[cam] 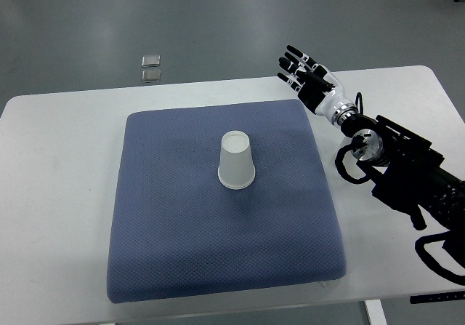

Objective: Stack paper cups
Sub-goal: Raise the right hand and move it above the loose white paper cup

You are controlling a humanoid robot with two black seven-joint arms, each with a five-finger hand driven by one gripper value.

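One white paper cup [237,162] stands upside down, wide rim down, near the middle of one blue cushion [167,230] lying on one white table [51,165]; whether more cups are nested inside it cannot be told. One robot hand, the right hand [305,76], hovers above the table's far edge just beyond the cushion's far right corner, well apart from the cup, with fingers spread and nothing in its grasp. Its black arm [407,169] runs off the right edge. Two small square grey things [151,67] lie on the floor beyond the table, too small to identify. No writing is readable anywhere.
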